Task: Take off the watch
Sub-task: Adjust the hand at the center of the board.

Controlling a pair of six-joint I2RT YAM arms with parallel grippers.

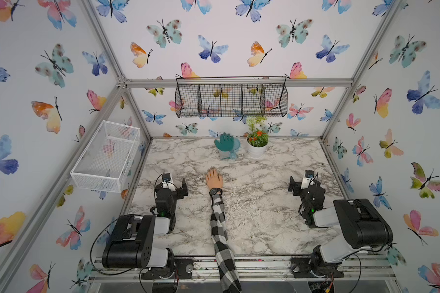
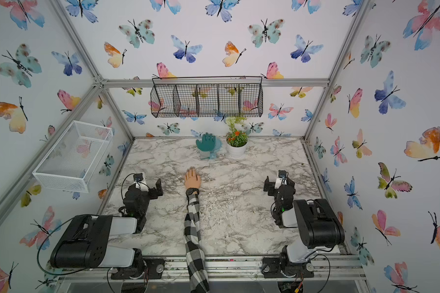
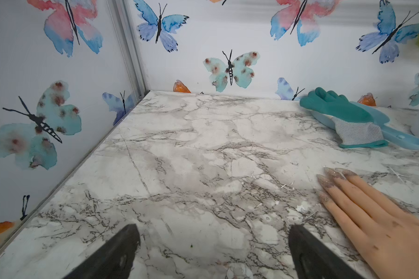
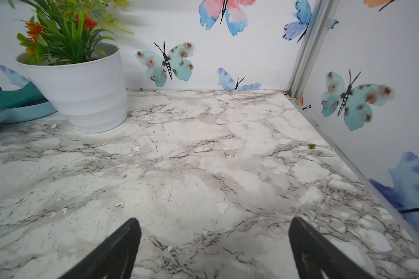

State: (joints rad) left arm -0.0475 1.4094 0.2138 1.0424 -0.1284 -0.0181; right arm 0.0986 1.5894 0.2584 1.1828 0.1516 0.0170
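Nothing is started yet: the watch point(image 1: 215, 191) is sitting strapped round the wrist of the mannequin hand point(image 1: 214, 178), mid-desk, face up, touching the cuff of the checked sleeve point(image 1: 220, 228). The left hand point(image 3: 211, 229) is hovering low over the desk point(image 1: 264, 157) with jaws spread wide, gripping nothing; in its wrist view the mannequin hand is lying just beside one jaw. The right hand point(image 4: 214, 224) is equally wide open and empty, sitting well apart from the watch on the opposite side and facing bare marble. I'm judging the step as the approach. The left hand is looking closer, so it is probably the one going in. It should be aiming at the thin strap at the side of the wrist, not the round face, and coming in from the finger side so it is not pinching sleeve cloth. The right hand is likely needed for pinning the forearm so the arm is not dragging along. The clasp is not showing in any view, so I cannot tell whether the strap is needing undoing or just sliding off over the fingers. The long nails are looking like a snag risk when pulling that way.
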